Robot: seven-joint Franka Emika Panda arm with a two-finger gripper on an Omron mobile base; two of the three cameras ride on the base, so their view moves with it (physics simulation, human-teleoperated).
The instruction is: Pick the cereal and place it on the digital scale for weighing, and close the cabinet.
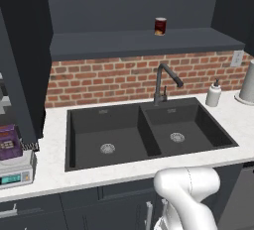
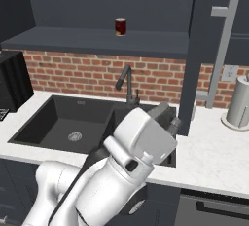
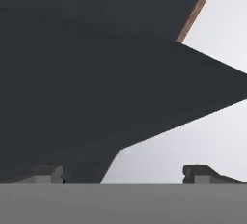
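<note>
The purple cereal box (image 1: 10, 143) stands upright on the light grey digital scale (image 1: 17, 172) at the counter's left end. The dark wall cabinet (image 1: 139, 43) is open, with one door (image 1: 20, 60) swung out at the left and the other door (image 2: 194, 59) swung out at the right, its silver bar handle (image 2: 221, 49) facing out. My gripper (image 2: 173, 122) is raised close to the lower edge of the right door, beside the sink. In the hand view the gripper (image 3: 123, 175) is open, fingertips (image 3: 48, 173) far apart, facing the dark door panel at close range.
A dark red can (image 1: 159, 26) stands on the cabinet shelf. A black double sink (image 1: 144, 135) with a dark faucet (image 1: 163, 83) sits below. A soap dispenser (image 1: 214, 94) and a paper towel roll (image 2: 239, 102) stand on the right counter. A black coffee machine is at the left.
</note>
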